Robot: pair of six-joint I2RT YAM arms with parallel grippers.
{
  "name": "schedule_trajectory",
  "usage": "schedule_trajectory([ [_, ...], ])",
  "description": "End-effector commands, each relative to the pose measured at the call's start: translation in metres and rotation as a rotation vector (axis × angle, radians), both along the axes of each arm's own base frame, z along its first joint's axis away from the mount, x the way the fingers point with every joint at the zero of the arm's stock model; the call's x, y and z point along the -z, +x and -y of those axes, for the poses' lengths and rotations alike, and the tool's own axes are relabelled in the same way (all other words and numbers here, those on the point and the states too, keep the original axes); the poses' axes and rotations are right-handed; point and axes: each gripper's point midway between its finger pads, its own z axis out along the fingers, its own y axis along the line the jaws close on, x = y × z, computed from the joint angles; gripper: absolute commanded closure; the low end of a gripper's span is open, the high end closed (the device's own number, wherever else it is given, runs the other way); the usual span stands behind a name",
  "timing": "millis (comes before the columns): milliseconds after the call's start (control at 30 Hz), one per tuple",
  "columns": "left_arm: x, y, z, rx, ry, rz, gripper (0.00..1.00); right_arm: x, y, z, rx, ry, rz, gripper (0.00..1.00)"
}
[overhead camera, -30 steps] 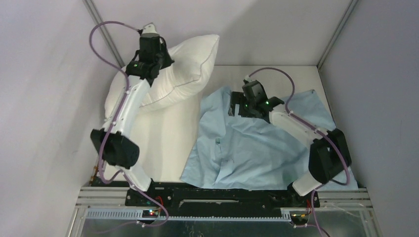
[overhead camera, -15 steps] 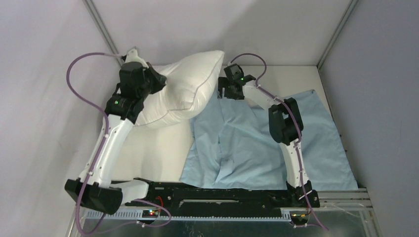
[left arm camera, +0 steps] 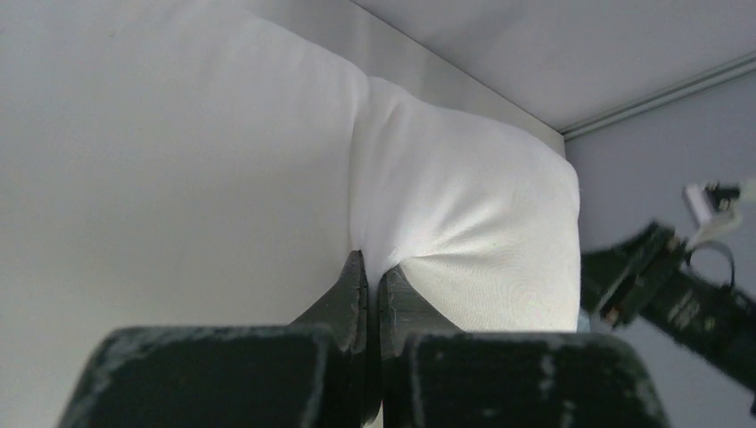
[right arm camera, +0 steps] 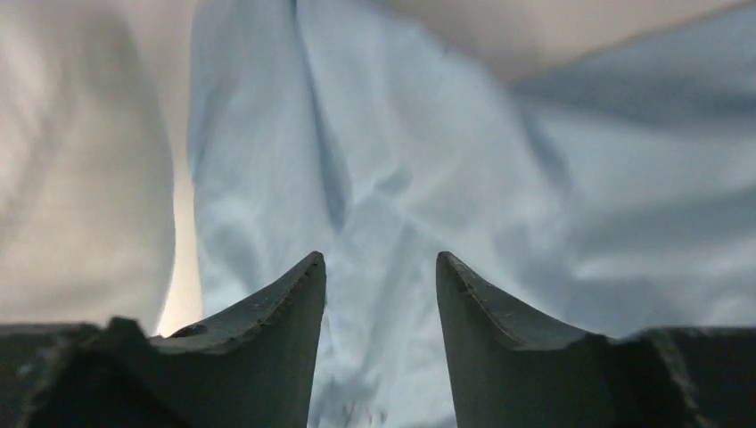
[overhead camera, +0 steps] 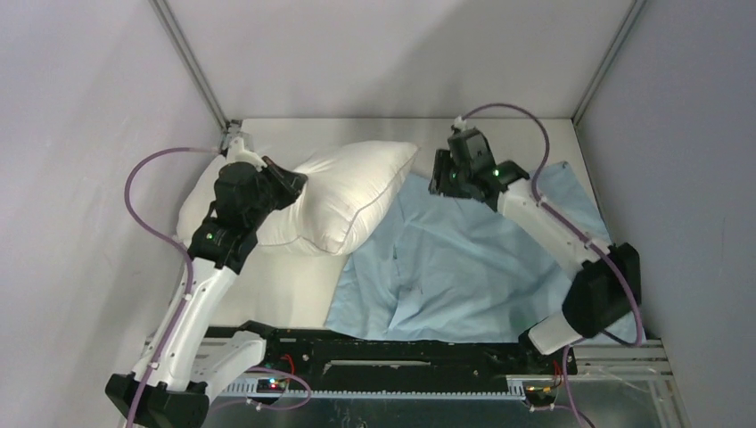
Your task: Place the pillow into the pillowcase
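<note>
Pillow (overhead camera: 348,201) fabric sits pinched in my left gripper (left arm camera: 373,267): its 2 fingers are pressed together on a puckered fold of the off-white cover, and creases fan out from the bite. From above, the pillow lies at the far left of the table (overhead camera: 294,285), plump and slanted, with one end toward the left wall and the other toward the middle. My grip is near its middle. The pillow's right end reaches the far left edge of the pillowcase (overhead camera: 464,267) and seems to lap over it a little. The pillowcase is spread out, wrinkled and light blue, over the right half of the table, its near edge running down to the rail where my bases are bolted. My right gripper (right arm camera: 380,260) hangs over the far part of that cloth with its 2 fingers spread and nothing between them. Through the gap I see only blue folds, with the pale pillow off to the left. I cannot tell whether those fingertips touch the cloth.
</note>
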Motion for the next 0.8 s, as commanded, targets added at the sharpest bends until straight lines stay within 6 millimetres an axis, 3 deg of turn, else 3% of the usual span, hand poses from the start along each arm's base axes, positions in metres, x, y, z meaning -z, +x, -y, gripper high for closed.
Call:
schedule_trajectory([
  [0, -0.057, 0.001, -0.012, -0.088, -0.110, 0.202, 1.00, 0.033, -0.068, -0.026, -0.097, -0.001, -0.069, 0.53],
  [133, -0.070, -0.003, -0.018, -0.117, -0.137, 0.238, 1.00, 0.050, -0.110, -0.061, -0.215, -0.015, -0.076, 0.54],
  [267, -0.082, -0.005, -0.024, -0.151, -0.157, 0.269, 1.00, 0.077, -0.133, -0.097, -0.311, -0.002, -0.106, 0.55],
  [467, -0.091, -0.005, -0.028, -0.173, -0.160, 0.285, 1.00, 0.119, -0.128, -0.115, -0.310, -0.039, -0.136, 0.54],
  [633, -0.093, -0.004, -0.028, -0.175, -0.160, 0.286, 1.00, 0.152, -0.128, -0.112, -0.281, -0.099, -0.179, 0.54],
  [767, -0.091, -0.003, -0.028, -0.175, -0.162, 0.281, 1.00, 0.166, -0.128, -0.113, -0.272, -0.123, -0.186, 0.54],
])
